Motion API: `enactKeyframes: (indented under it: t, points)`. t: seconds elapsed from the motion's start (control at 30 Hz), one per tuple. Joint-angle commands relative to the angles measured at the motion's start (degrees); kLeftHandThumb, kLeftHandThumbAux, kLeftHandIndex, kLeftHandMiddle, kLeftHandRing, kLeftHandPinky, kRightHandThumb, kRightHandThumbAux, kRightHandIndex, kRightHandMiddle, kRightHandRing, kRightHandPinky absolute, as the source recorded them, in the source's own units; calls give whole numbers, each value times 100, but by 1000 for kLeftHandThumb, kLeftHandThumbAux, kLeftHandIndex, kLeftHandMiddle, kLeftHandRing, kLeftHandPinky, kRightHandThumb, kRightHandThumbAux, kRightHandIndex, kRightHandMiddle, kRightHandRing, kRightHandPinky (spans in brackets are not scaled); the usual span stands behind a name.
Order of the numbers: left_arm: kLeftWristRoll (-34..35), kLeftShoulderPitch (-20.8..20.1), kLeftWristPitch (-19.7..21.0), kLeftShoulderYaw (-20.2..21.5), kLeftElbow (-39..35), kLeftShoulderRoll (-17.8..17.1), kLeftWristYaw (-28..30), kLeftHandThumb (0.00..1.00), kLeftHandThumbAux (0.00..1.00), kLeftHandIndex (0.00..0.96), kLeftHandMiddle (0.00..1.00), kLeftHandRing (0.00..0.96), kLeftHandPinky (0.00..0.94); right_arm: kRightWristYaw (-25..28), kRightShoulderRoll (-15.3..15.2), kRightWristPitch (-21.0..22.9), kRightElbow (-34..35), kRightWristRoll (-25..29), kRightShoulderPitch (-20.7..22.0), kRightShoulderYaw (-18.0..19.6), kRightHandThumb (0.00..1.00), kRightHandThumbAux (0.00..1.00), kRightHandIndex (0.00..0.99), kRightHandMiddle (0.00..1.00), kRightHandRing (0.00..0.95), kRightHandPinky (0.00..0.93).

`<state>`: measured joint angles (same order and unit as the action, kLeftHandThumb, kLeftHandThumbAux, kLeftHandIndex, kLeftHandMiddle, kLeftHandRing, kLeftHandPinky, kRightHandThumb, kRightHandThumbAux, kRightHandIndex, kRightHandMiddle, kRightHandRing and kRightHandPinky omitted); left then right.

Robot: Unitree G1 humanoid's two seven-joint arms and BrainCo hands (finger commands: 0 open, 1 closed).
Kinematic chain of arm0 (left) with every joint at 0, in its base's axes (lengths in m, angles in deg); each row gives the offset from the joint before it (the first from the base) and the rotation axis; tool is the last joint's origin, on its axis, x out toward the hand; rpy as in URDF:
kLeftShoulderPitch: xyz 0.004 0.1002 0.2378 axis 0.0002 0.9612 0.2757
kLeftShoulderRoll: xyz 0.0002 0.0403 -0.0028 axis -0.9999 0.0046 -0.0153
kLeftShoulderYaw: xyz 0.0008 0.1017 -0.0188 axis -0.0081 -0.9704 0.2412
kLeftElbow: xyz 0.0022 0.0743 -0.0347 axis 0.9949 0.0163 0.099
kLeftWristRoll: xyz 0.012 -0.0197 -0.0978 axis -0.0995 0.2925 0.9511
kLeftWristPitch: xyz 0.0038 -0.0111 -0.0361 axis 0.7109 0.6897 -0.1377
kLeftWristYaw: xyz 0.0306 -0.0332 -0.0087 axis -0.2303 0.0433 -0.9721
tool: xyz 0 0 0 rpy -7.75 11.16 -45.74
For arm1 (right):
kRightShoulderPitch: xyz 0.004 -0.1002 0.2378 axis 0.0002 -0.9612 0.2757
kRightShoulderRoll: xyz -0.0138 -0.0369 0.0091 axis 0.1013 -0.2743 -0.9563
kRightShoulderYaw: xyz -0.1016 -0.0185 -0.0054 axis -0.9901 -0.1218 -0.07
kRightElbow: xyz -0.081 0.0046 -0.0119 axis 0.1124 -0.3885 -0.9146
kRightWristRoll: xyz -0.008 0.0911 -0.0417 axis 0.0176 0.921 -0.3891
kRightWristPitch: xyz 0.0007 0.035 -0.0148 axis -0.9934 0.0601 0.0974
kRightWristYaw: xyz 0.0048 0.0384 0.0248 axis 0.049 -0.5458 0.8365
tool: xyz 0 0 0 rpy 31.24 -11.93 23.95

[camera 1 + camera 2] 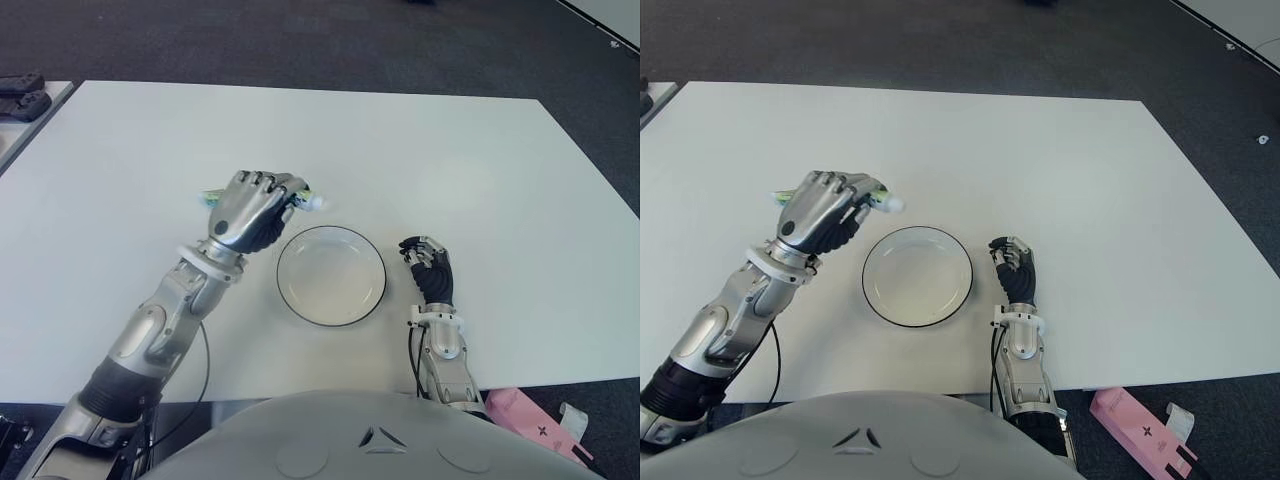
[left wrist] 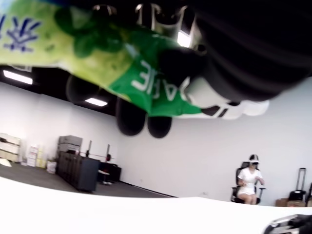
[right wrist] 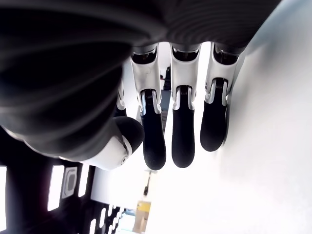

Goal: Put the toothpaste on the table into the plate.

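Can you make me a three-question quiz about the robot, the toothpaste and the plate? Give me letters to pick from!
1. Where is the toothpaste?
A. in the left hand
B. in the plate
C. in the right hand

2. What colour is the plate's rim?
A. red
B. dark
C. yellow

3. What is the right hand doing?
A. holding a cup
B. holding the toothpaste
C. holding nothing

Answers:
1 A, the left wrist view shows fingers wrapped round the green tube.
2 B, a thin dark line circles the white plate.
3 C, its fingers are loosely curled on nothing, right of the plate.
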<state>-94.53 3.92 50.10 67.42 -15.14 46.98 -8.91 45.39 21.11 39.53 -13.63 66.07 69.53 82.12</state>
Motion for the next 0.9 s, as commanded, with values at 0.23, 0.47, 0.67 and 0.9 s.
enactKeyframes:
  t: [0.23, 0.47, 0.67, 0.9]
  points:
    - [246, -300, -280, -452, 352, 120, 1139, 851, 668, 399, 546, 862, 837, -56, 25, 131, -27, -39, -7, -11, 695, 739, 419, 461, 444, 431]
    - [-40, -717, -477, -934, 1177, 383, 1175, 851, 668, 399, 550, 859, 859, -58, 48, 188, 55, -16, -61, -10, 693, 739, 418, 452, 440, 426]
    - [-132, -756, -357, -1199, 1332, 507, 1491, 851, 667, 401, 556, 869, 875, -29, 59, 8, -47, 68, -39, 3, 695, 738, 418, 462, 446, 435]
    - [-61, -691, -248, -1297, 1405, 545, 1827, 852, 666, 403, 564, 865, 876, -32, 16, 3, -105, 34, -23, 18, 693, 738, 419, 463, 443, 427]
